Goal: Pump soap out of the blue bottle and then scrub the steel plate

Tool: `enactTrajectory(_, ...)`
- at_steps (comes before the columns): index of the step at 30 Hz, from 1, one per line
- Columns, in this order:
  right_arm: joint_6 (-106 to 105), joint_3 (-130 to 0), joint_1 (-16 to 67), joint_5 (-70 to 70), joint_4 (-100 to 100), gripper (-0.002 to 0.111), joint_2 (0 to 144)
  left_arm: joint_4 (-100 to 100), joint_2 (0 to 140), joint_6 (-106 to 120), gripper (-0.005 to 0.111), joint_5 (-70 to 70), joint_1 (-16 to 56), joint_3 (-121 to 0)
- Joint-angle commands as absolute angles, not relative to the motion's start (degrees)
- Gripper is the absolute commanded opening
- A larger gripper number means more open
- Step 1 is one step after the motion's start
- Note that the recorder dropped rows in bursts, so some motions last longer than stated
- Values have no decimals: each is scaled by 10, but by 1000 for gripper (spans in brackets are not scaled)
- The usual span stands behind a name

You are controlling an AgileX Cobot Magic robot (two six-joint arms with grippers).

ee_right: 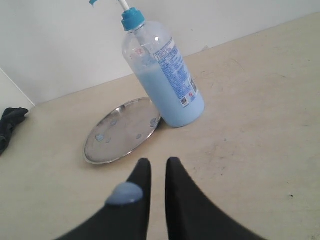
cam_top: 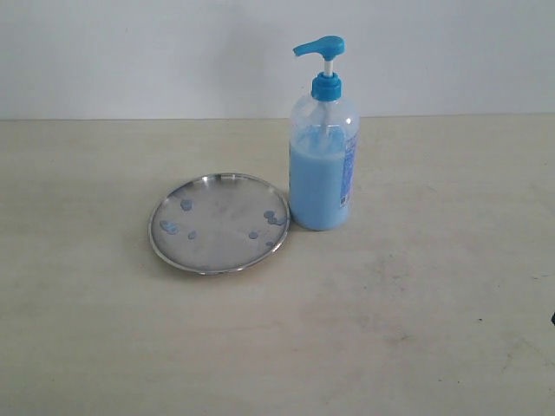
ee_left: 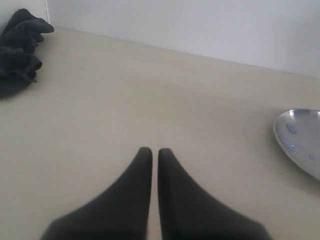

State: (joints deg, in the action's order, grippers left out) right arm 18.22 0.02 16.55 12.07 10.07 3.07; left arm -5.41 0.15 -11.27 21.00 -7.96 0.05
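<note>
The blue bottle [cam_top: 323,147] stands upright on the table, about half full of light blue soap [cam_top: 316,186], its pump head [cam_top: 321,47] raised. Just beside it lies the steel plate [cam_top: 218,223], dotted with small blue drops. In the right wrist view the bottle [ee_right: 165,75] and plate [ee_right: 122,131] lie ahead of my right gripper [ee_right: 159,161], which is fully shut, holds nothing and carries a blob of soap [ee_right: 124,194] on one finger. My left gripper [ee_left: 151,150] is shut and empty over bare table, with the plate's edge [ee_left: 302,140] off to one side.
A crumpled dark cloth [ee_left: 20,50] lies by the wall, well away from the plate, and shows as well in the right wrist view as the cloth [ee_right: 9,125]. A white wall [cam_top: 173,52] closes the table's far edge. Neither arm shows clearly in the exterior view.
</note>
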Motion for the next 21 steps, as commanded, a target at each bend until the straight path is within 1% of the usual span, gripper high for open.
enactTrajectory(1, 181, 0, 166, 119, 101, 0, 30, -52, 0, -110, 4, 208, -80, 0)
enactTrajectory(11, 181, 0, 164, 119, 99, 0, 29, -52, 0, -110, 4, 208, -80, 0)
enactTrajectory(13, 181, 0, 141, 112, 63, 0, 9, -52, 0, -110, 4, 208, -80, 0)
enactTrajectory(15, 152, 0, 108, 50, 43, 0, 0, -52, 0, -110, 4, 208, -80, 0)
enactTrajectory(16, 100, 0, 88, -4, 26, 0, 0, -52, 0, -110, 4, 208, -80, 0)
enactTrajectory(17, 35, 0, 68, -96, 0, 0, 0, -52, 0, -110, 4, 208, -80, 0)
enactTrajectory(18, -44, 0, 43, -145, 4, 0, 0, -54, 0, -110, 4, 208, -80, 0)
enactTrajectory(19, -100, 0, 24, -171, 15, 0, 0, -54, 0, -110, 4, 208, -80, 0)
enactTrajectory(21, -136, 0, -14, -158, 43, 0, 0, -54, 0, -110, 4, 208, -81, 0)
